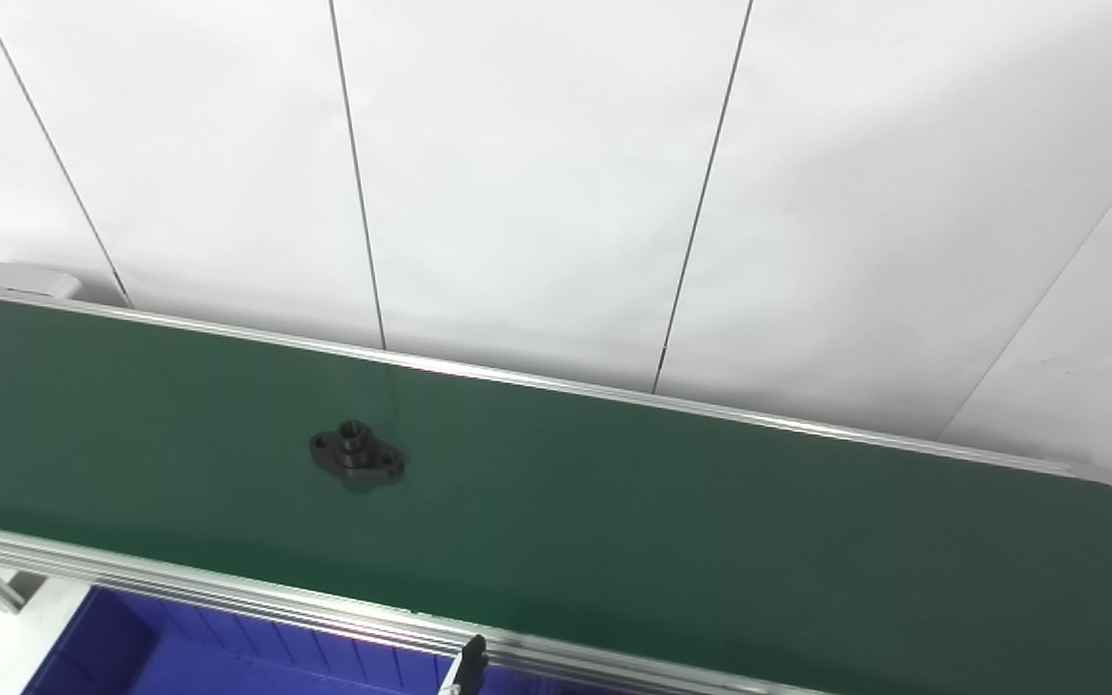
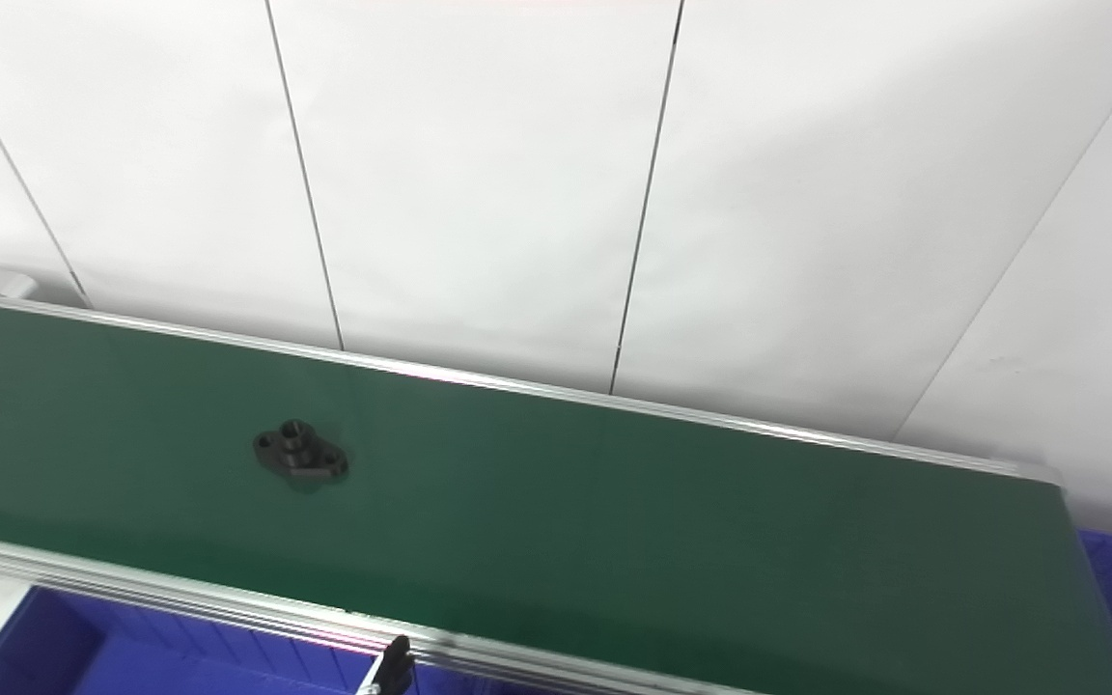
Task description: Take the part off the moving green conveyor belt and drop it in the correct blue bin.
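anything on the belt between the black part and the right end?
No. From the part to the belt's right end it is bare green surface, clear in both eye views. Only the tip of one hand is in view.

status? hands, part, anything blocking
Only the tip of one robot hand in view. Black flanged part lying flat on green belt, left of centre, untouched. Nothing on the belt around it. Blue bin visible under the near rail.
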Robot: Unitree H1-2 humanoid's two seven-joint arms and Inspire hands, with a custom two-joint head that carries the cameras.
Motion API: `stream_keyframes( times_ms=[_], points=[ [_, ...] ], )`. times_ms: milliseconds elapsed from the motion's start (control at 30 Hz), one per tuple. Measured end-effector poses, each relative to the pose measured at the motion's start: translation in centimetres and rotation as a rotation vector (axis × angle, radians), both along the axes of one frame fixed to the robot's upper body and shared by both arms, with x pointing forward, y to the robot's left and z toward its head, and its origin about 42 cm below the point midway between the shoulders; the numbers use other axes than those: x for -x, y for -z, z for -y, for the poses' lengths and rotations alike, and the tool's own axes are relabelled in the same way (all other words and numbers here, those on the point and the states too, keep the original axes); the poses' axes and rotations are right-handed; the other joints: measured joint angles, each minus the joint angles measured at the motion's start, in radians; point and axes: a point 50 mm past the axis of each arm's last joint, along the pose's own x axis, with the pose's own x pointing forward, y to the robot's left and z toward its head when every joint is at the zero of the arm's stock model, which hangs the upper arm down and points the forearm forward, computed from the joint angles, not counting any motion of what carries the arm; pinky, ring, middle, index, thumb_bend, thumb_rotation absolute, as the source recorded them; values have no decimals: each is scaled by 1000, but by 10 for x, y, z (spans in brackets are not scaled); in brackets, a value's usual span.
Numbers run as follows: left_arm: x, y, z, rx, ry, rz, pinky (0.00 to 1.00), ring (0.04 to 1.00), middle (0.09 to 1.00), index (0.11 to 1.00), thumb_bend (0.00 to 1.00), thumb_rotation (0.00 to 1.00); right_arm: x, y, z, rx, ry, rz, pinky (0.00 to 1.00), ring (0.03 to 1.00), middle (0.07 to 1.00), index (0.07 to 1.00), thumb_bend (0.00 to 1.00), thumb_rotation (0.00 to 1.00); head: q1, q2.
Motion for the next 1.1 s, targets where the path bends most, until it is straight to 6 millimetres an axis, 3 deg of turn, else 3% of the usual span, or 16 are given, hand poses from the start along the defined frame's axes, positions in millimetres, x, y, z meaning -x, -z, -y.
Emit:
stream_keyframes(
  times_ms=[167, 333, 500, 800, 967, 1100],
  points=[
    [2, 0, 0, 2, -2, -2, 1000, 1000, 1000, 1000, 540, 1000, -16, -21, 4, 150, 7, 110, 976, 967, 1000, 1000, 707, 694, -6, 5],
    [4, 0, 0, 18, -8, -7, 1000, 1000, 1000, 1000, 542, 1000, -59, -43, 10, 330, 11, 270, 959, 980, 1000, 1000, 813, 631, -23, 9],
    [2, -4, 0, 23, -11, 7, 1000, 1000, 1000, 1000, 535, 1000, -117, -81, 6, 472, 19, 401, 911, 968, 1000, 1000, 887, 693, -29, 14],
    [-1, -5, 0, 26, -8, 24, 1000, 1000, 1000, 1000, 562, 1000, -198, -118, -9, 600, -50, 399, 795, 932, 984, 1000, 905, 652, -37, 14],
    [-1, -5, -1, 45, -11, 22, 1000, 1000, 1000, 1000, 590, 1000, -236, -124, -27, 724, -130, 377, 714, 868, 934, 997, 937, 641, -37, 14],
    [-1, -5, 0, 47, -5, 22, 1000, 1000, 1000, 1000, 608, 1000, -266, -125, -47, 792, -161, 373, 781, 900, 927, 980, 972, 642, -34, 15]
  ],
)
